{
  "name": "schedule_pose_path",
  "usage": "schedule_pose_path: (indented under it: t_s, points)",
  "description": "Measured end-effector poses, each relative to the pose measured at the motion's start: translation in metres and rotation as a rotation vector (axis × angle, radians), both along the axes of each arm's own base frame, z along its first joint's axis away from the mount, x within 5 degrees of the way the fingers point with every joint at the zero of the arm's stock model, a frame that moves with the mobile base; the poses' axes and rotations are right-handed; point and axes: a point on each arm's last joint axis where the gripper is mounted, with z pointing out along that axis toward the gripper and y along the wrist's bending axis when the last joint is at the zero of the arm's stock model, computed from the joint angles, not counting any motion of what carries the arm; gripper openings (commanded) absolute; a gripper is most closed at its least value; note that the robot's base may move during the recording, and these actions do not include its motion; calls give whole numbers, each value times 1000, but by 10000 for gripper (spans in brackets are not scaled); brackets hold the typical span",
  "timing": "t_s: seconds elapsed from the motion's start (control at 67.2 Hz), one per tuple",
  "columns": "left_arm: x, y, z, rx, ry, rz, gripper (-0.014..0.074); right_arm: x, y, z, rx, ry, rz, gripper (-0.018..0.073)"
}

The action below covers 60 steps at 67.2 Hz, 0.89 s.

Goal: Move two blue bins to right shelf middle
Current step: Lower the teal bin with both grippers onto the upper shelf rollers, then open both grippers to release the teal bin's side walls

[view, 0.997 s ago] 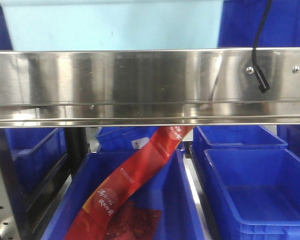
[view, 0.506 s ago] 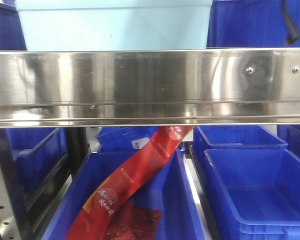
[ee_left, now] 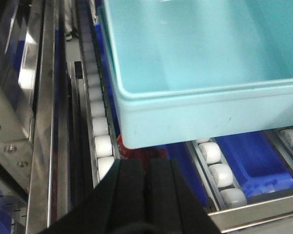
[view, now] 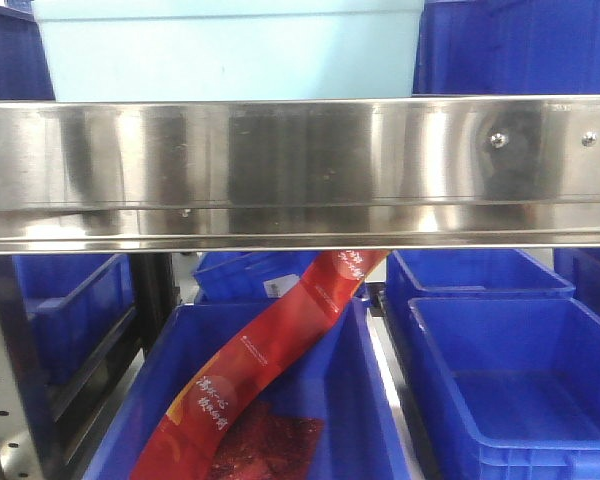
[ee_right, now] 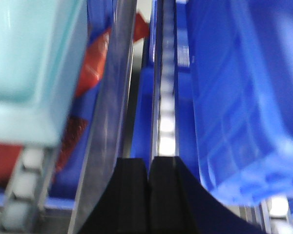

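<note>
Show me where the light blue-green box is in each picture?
Front view: the light teal bin sits top middle, above the steel shelf rail.
Left wrist view: it fills the upper right, resting on white rollers.
Right wrist view: it is at the left edge, blurred.
Shared landmark: the red packet strip underneath shows in the front and right wrist views.

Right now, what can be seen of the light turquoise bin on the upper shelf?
The light turquoise bin looks like smooth moulded plastic with a thickened rim and rounded corners. What shows of its inside is empty. It sits level on the white shelf rollers, its near corner above the shut left gripper, apart from it. From the front only its wall shows above the steel shelf rail, beside a dark blue bin.
</note>
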Motion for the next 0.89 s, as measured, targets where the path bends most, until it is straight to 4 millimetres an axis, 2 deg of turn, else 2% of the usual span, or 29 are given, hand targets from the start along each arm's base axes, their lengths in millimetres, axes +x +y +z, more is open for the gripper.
schedule_pose_path:
  t_s: [0.253,0.312,0.491,0.714,0.893]
  points:
    - [-51,17,-30,-30,-186,34,-111,-39,-15,-59,8,-55,67,-158]
    - [-63,21,-36,-42,-227,38,-111,-52,-20,-76,13,-72,86,-158]
    - [-100,31,-50,-72,-331,44,-111,-89,-32,-111,66,-197,141,-158]
    - [-131,40,-76,-104,-447,53,-111,-137,-50,-134,144,-386,186,-158]
    - [-149,45,-98,-124,-520,59,-111,-177,-68,-136,210,-568,196,-158]
